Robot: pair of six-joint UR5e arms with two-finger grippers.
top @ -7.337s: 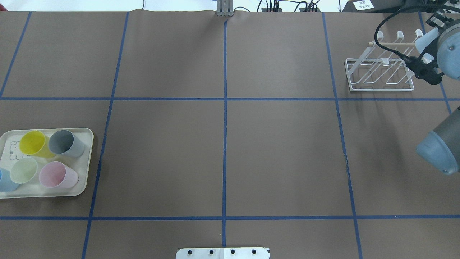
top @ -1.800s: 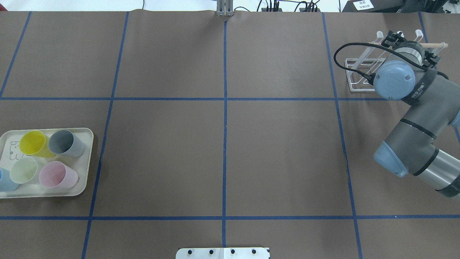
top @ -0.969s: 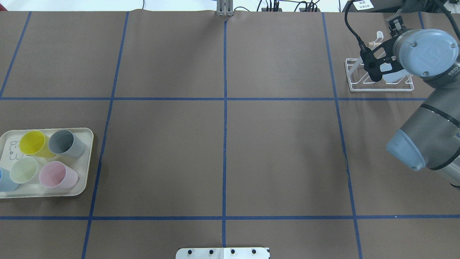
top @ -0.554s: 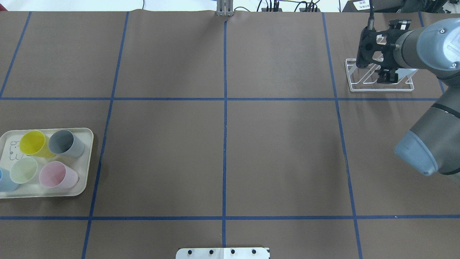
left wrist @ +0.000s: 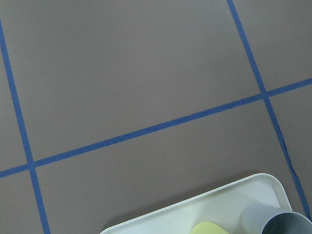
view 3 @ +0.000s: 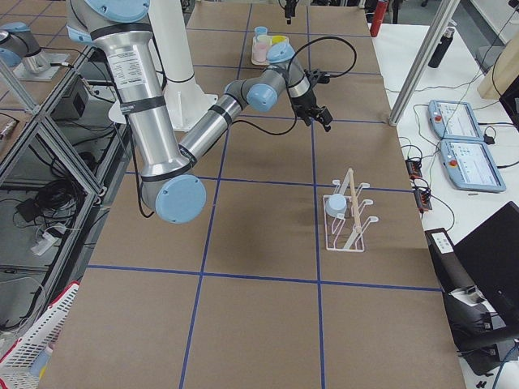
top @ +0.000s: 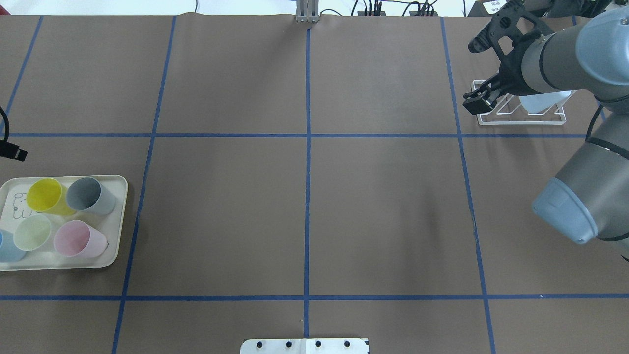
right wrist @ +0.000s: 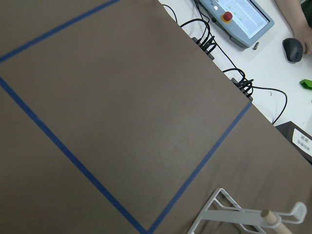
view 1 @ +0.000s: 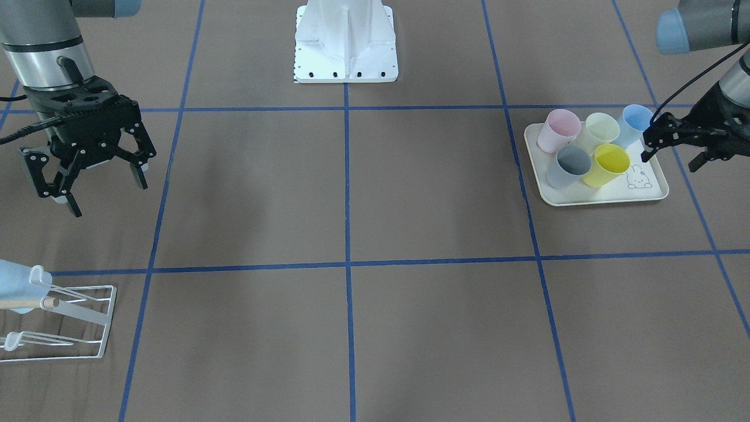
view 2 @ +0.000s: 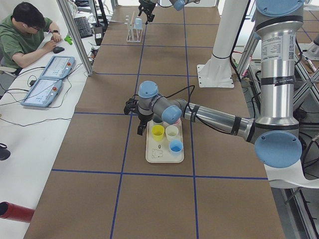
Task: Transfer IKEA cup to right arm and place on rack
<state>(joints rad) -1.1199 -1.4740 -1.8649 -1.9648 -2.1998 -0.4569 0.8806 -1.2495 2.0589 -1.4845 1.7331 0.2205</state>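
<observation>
A pale blue cup (top: pixel 540 101) sits upside down on a prong of the white wire rack (top: pixel 516 119), also in the front view (view 1: pixel 14 287) and right view (view 3: pixel 335 207). My right gripper (top: pixel 472 76) is open and empty, left of the rack and above the table; the front view (view 1: pixel 105 190) shows its jaws spread. My left gripper (view 1: pixel 669 161) is open and empty, hovering by the outer edge of the cream tray (view 1: pixel 592 199) near a blue cup (view 1: pixel 636 120). Only one of its fingertips shows in the overhead view.
The tray (top: pixel 105 258) holds yellow (top: pixel 44 195), grey (top: pixel 87 194), pale green (top: pixel 32 232), pink (top: pixel 76 239) and blue cups. The robot's white base (view 1: pixel 345 44) stands at the table's near edge. Operator panels and cables (right wrist: pixel 234 19) lie beyond the far edge.
My right gripper has let go of the pale blue cup on the rack and drawn back to the left, open. A left gripper fingertip has come into the overhead view at the left edge.
</observation>
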